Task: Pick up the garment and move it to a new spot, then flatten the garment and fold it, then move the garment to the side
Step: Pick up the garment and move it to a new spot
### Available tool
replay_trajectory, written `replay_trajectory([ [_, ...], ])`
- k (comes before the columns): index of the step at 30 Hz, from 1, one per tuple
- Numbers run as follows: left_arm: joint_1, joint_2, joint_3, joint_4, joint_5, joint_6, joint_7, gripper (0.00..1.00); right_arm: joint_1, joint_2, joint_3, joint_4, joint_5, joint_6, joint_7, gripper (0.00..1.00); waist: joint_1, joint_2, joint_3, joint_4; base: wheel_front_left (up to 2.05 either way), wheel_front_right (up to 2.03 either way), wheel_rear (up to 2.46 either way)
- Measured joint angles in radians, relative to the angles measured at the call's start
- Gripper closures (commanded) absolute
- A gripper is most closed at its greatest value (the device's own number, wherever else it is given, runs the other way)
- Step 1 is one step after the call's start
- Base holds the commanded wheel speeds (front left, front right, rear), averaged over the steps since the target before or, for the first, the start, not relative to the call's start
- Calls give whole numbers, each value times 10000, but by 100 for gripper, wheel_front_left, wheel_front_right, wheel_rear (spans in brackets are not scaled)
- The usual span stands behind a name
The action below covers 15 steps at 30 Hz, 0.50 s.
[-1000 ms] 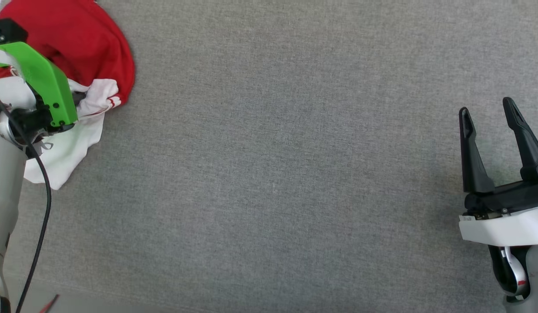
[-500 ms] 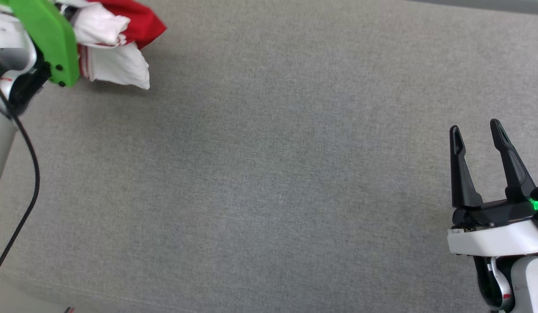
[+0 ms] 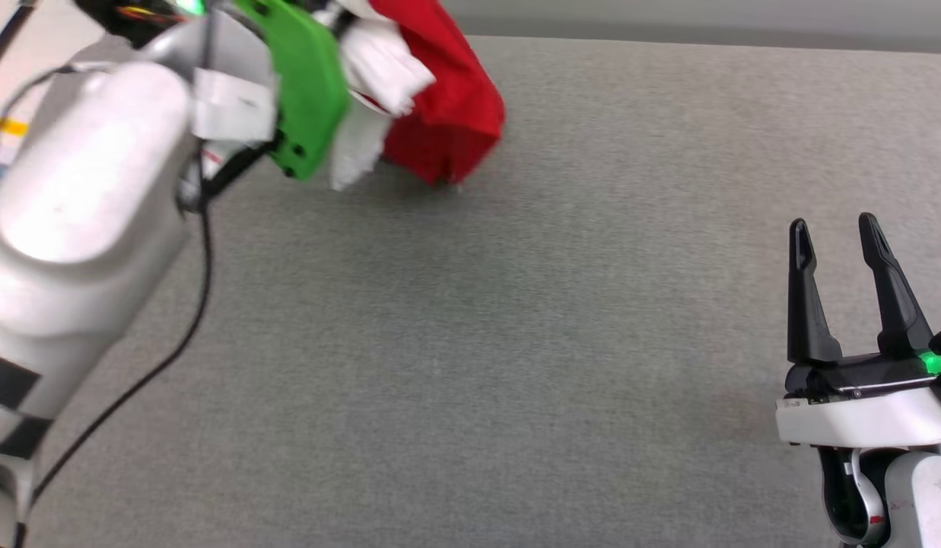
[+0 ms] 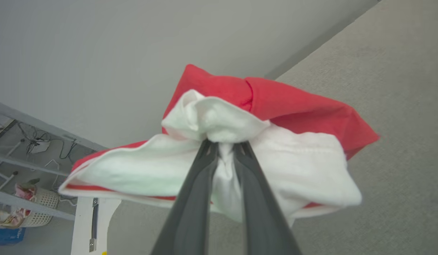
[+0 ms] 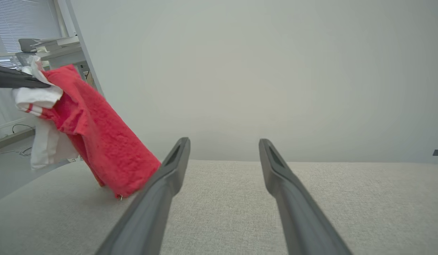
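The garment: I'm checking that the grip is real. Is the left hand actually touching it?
Touching. The left wrist view shows the left hand pinched shut on a bunched white fold of the garment, with cloth squeezed between its tips.

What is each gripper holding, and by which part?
The left gripper holds the garment by a bunch of its white fabric. The right gripper holds nothing, jaws open.
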Motion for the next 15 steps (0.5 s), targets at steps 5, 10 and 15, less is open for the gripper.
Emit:
replay_trajectory([
  [5,0,-851,-1076,-92,56,0,-226,100,-4,107,-174,-17,4,0,0,0,0,0,76,-656,0,0,0],
  [10,12,-1918,-2487,426,75,0,-571,100,-38,180,-297,-65,6,0,0,0,0,0,260,-1277,0,0,0],
  [15,256,-3143,-3521,884,205,0,-685,100,-46,221,-474,-115,19,0,0,0,0,1,527,-1708,0,0,0],
])
